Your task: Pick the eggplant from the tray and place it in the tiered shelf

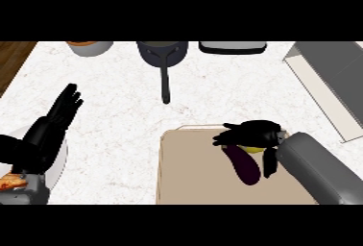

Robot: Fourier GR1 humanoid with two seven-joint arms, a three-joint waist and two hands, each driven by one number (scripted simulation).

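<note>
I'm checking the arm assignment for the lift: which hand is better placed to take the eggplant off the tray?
The right hand: it is already curled over the top end of the eggplant on the tray. The left hand rests open, far across the counter.

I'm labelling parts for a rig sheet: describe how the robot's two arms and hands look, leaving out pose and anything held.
Both forearms are smooth, rounded grey shells with no visible cables or markings. The right forearm is plain mid-grey; the left forearm shows only partly at the lower edge. Each ends in a glossy black hand with slender fingers and a thumb: the left hand and the right hand.
</note>
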